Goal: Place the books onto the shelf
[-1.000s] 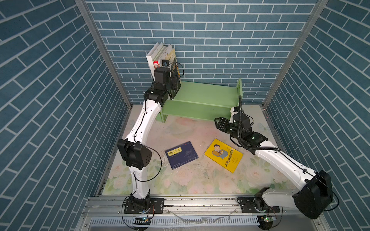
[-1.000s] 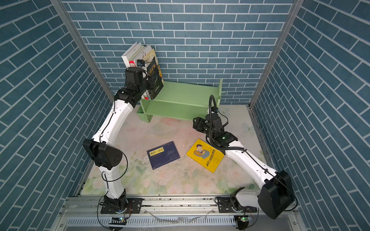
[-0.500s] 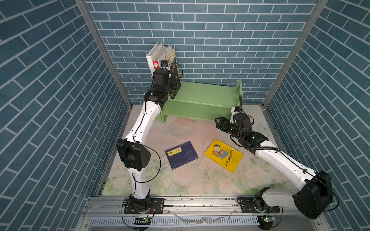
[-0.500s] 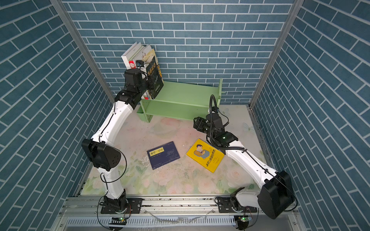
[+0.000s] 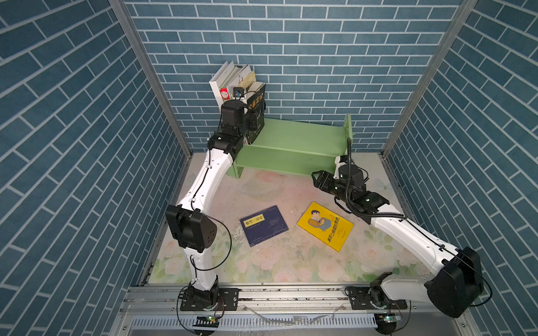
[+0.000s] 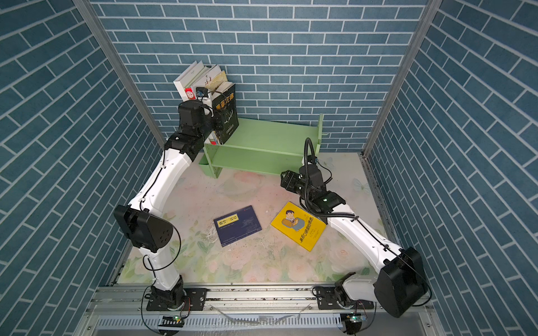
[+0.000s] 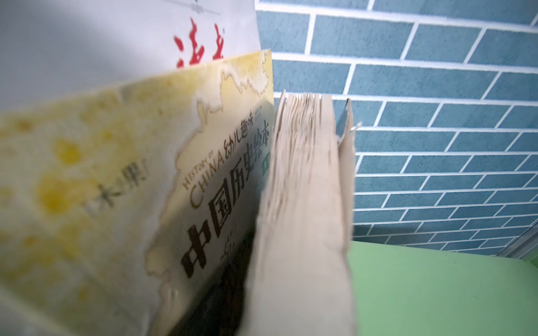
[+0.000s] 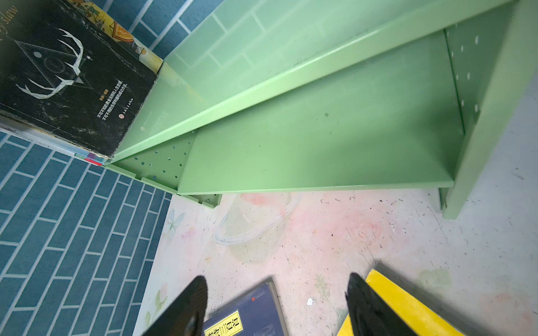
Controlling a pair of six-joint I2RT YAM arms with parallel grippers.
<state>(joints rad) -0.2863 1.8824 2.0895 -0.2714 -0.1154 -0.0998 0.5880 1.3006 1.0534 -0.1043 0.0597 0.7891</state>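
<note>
The light green shelf (image 5: 294,136) (image 6: 262,136) (image 8: 320,131) stands against the back wall. Several books stand in a leaning row at the left end of its upper tier. The outermost is the black book (image 5: 257,101) (image 6: 225,112) (image 8: 72,81). My left gripper (image 5: 252,122) (image 6: 218,123) is at its lower front edge, with the jaws hidden. In the left wrist view the black book's page edge (image 7: 302,203) fills the middle, beside the pale yellow book (image 7: 116,189). The navy book (image 5: 264,225) (image 8: 247,317) and the bright yellow book (image 5: 325,225) (image 8: 407,308) lie flat on the table. Above and between them my right gripper (image 5: 317,180) (image 8: 276,308) hangs open and empty.
Blue brick walls close in the back and both sides. The shelf's lower tier (image 8: 320,151) and the right part of its upper tier hold nothing. A metal rail (image 5: 291,293) with both arm bases runs along the table's front edge.
The left arm has shifted slightly at the black book, which still stands against the row. The right arm and the two flat books have not moved.
</note>
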